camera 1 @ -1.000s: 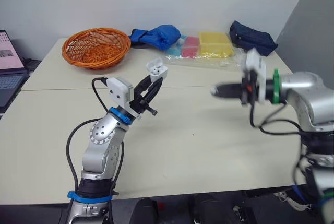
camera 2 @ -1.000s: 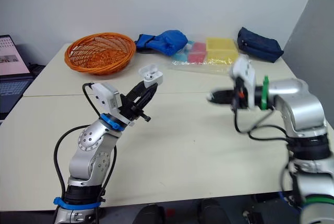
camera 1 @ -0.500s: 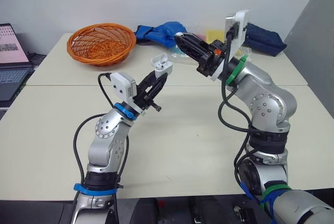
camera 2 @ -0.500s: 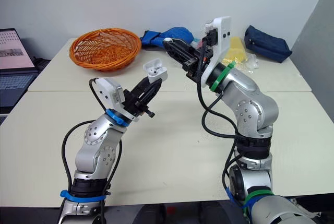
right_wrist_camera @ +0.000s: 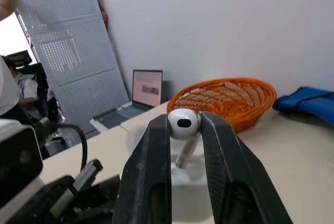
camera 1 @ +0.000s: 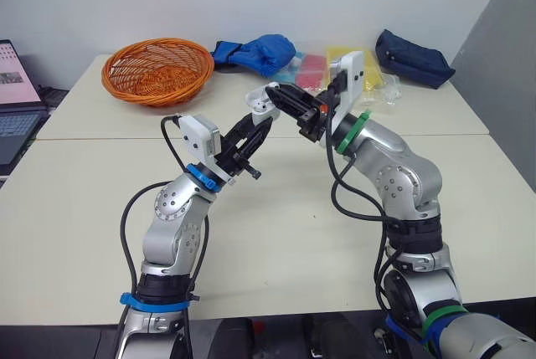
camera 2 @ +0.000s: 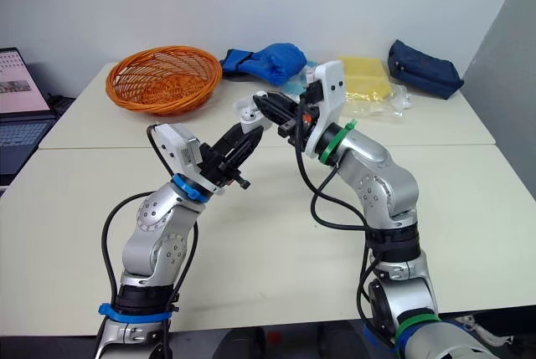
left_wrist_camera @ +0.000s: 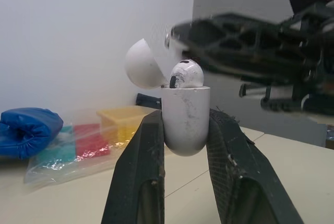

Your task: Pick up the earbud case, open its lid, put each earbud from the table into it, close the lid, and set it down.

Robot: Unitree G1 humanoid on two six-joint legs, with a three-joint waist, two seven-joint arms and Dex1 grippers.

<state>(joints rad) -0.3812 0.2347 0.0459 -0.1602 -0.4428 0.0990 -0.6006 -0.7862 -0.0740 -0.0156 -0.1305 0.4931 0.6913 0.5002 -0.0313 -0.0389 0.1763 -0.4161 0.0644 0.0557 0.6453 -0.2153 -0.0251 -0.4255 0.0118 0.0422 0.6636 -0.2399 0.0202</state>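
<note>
- Left wrist view first: the left jaws are clamped on the two sides of the earbud case, holding it upright, with its lid flipped open and tilted back.
- A white earbud head pokes out at the rim of the case's mouth, and the dark tips of the right jaws hang just above it. I cannot tell whether this is the bud those jaws carry.
- Right wrist view: the right jaws are closed on an earbud, pinching its head, with the stem pointing down at the white case just below.
- Head views: both arms meet tip to tip in mid-air, and the case is lifted well above the desk.
- For room to move, a wide bare stretch of desk lies beneath the arms and runs to the near edge.
- The clutter sits along the far edge: an orange basket, a blue bag, coloured packets and a navy pouch.
- A laptop sits beyond the desk's left edge.
</note>
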